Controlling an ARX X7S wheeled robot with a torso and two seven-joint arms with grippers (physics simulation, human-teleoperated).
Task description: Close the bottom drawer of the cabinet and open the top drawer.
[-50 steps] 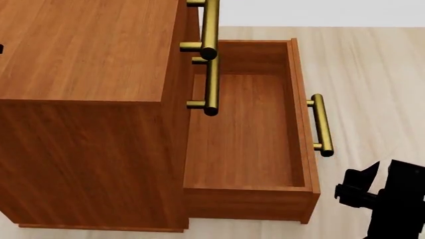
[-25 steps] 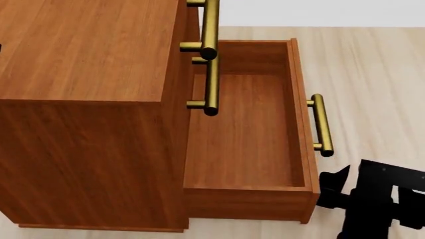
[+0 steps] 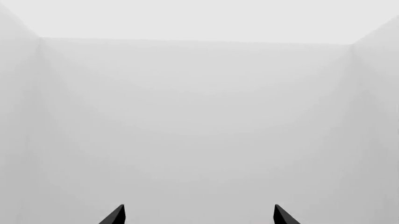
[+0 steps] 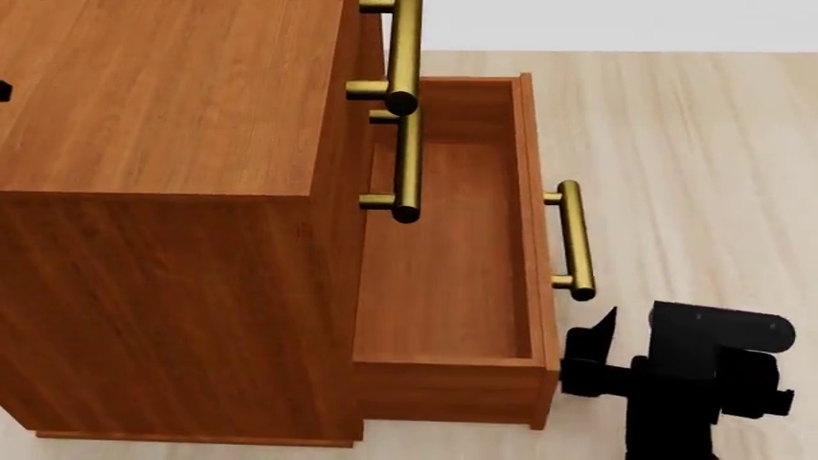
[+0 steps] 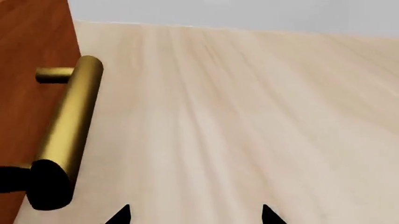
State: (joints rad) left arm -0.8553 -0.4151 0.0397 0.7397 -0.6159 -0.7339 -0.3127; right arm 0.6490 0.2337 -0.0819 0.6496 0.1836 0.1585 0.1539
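Note:
The reddish-brown cabinet fills the left of the head view. Its bottom drawer stands partly pulled out, empty, with its brass bar handle on the front. The top drawer's handle and the middle handle lie close to the cabinet front, and both those drawers look shut. My right gripper is open, low beside the near end of the bottom drawer's front and just under the handle; nothing lies between its tips. My left gripper is open and faces a blank grey wall.
Pale wooden floor stretches beyond the drawer front. A light grey wall runs along the far edge. A small black part shows at the left edge over the cabinet top.
The bottom drawer has slid some way in toward the cabinet. My right gripper has moved in from the lower right corner up to the drawer front.

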